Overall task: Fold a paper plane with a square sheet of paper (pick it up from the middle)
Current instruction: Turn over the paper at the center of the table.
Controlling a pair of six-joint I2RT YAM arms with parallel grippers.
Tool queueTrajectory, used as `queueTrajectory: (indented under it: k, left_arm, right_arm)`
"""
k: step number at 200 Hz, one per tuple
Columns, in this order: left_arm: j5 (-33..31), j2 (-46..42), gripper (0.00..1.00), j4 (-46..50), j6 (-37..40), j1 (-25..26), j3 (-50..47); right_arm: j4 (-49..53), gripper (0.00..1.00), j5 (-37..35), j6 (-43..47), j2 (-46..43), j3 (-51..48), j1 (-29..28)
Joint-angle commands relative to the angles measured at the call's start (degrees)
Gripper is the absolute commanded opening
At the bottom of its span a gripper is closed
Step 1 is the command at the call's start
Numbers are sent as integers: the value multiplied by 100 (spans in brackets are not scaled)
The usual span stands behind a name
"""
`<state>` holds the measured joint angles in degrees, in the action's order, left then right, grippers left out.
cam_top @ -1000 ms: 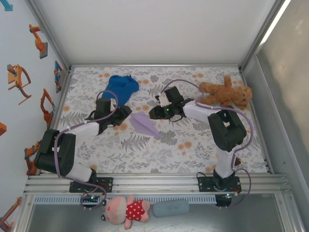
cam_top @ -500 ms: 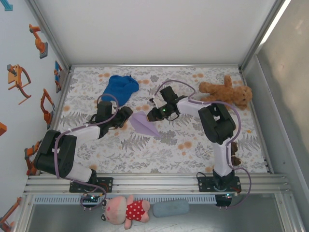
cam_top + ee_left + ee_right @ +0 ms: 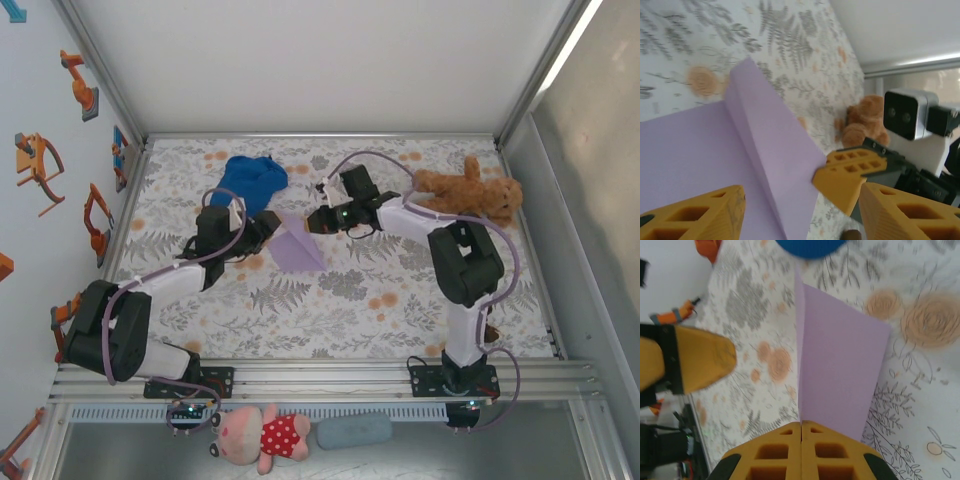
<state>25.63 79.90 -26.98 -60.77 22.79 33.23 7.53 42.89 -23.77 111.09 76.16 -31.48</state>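
Observation:
The lavender paper plane [image 3: 295, 247] is near the middle of the flowered table, a folded sheet with a centre ridge, its right edge lifted. My right gripper [image 3: 312, 222] comes at it from the right. In the right wrist view that gripper [image 3: 801, 427] is shut, with the ridge of the paper plane [image 3: 840, 370] running into the seam between its fingers. My left gripper [image 3: 262, 228] stands at the plane's left side. Seen from the left wrist, the left gripper [image 3: 802, 200] is open, fingers wide apart over the paper plane [image 3: 740, 160].
A blue fabric cap [image 3: 250, 180] lies at the back left, just behind the left gripper. A brown teddy bear [image 3: 470, 195] lies at the back right. A pink toy [image 3: 262, 435] and a grey-blue pad [image 3: 355, 430] lie in front of the rail.
My right gripper has moved left to the plane and shut on its ridge, lifting that edge. The plane has shifted back and left. My left gripper has risen beside it.

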Motion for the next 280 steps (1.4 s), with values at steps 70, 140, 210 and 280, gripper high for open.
queueTrajectory:
  k: [70, 140, 210, 280]
  left_arm:
    - [992, 666, 67, -1880, -332, 410, 291]
    - [1238, 948, 68, -2030, -256, 523, 522]
    - [1350, 976, 55, -2391, -344, 530, 563]
    - [1195, 865, 31, -1765, -71, 520, 635]
  right_arm:
    - [-1927, 0, 595, -2489, -778, -589, 204]
    - [-2978, 0, 917, -3535, -749, -825, 308]
    - [-3170, 0, 915, -3776, -722, -936, 418]
    - [-2992, 2, 927, -3620, -676, -947, 502]
